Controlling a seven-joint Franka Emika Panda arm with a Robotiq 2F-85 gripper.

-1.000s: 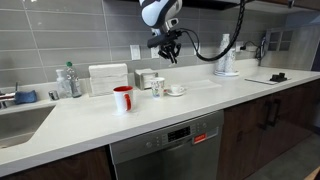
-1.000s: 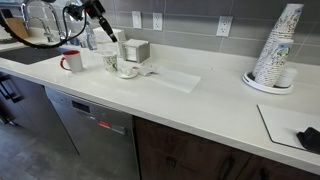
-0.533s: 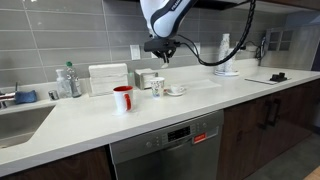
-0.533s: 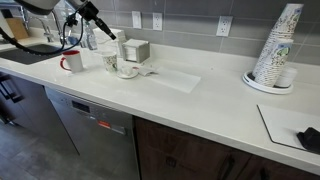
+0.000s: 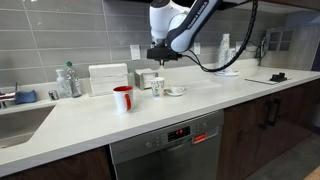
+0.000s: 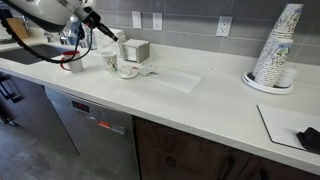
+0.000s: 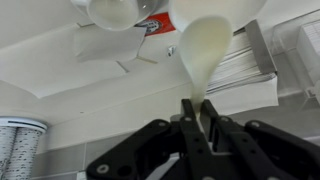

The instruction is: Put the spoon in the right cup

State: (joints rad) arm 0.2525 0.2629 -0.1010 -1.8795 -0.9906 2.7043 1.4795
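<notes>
Above two cups point(image 5: 157, 87) point(image 5: 122, 98), one spoon point(image 7: 205, 55)

Kitchen, possibly an office kitchenette, though the views are too coarse to be certain. Indicators: a long white countertop point(image 5: 90, 120) over a built-in dishwasher point(image 5: 165, 152) and dark cabinets point(image 5: 270, 125), a sink point(image 5: 18, 125), grey tiled backsplash point(image 5: 60, 35), and stacked disposable cups point(image 6: 278, 45).

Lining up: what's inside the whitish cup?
Cannot tell: the whitish cup is too small in both exterior views; in the wrist view the spoon in the tool partly covers its mouth.
</notes>
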